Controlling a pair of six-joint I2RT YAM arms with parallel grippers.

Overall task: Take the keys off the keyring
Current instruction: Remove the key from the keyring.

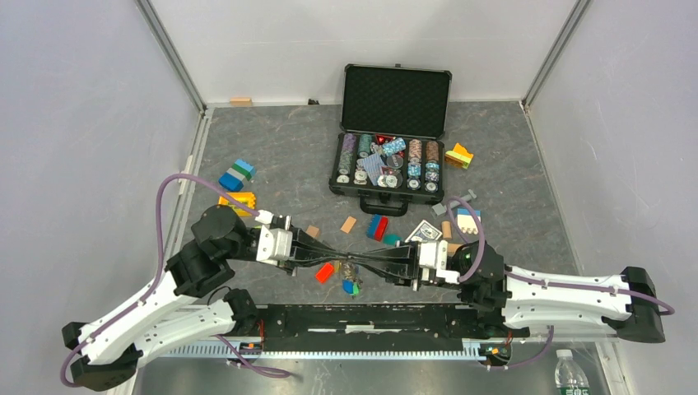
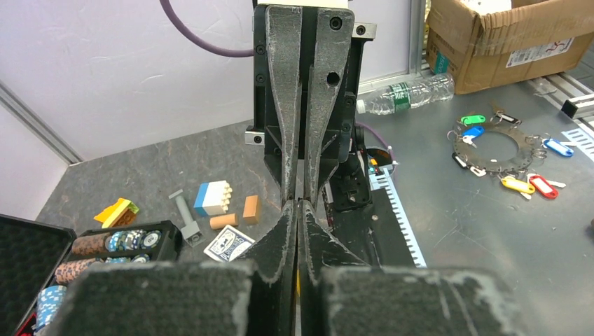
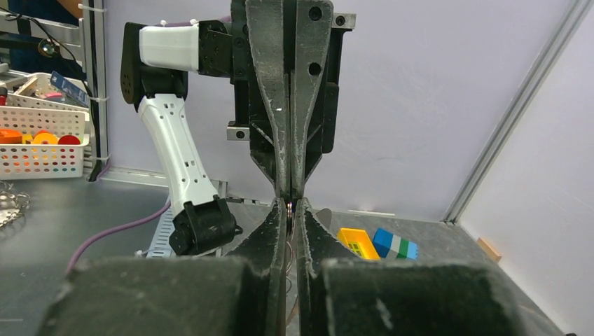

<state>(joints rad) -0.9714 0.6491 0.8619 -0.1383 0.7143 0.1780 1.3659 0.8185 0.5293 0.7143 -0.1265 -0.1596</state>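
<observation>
In the top view, the left pincer (image 1: pixel 344 257) and the right pincer (image 1: pixel 362 262) were met tip to tip above the middle of the desk's (image 1: pixel 272 148) near edge. The keyring (image 1: pixel 352 265) was held between them, and both pincers were judged to be clamped on it. The keys (image 1: pixel 351 284) were hung just beneath, toward the near edge, with a red block lying to the left. An open poker chip case (image 1: pixel 393 140) was seen well apart, by the far edge.

In the left wrist view, the left pincer (image 2: pixel 297 208) was shown with its fingers pressed together, facing the right pincer (image 2: pixel 302 199), which was likewise closed. The ring itself was hidden in the seam.

In the right wrist view, the right pincer (image 3: pixel 289 208) was seen closed on a thin metal edge, taken to be the keyring (image 3: pixel 289 214). The left pincer (image 3: pixel 289 190) was closed directly opposite.

The ring was judged light, stiff, springy and slippery, so a firm hold on bare wire at opposite sides was thought best. The keys were expected to dangle and swing freely. Their plastic head covers were considered the surest places to be gripped.
</observation>
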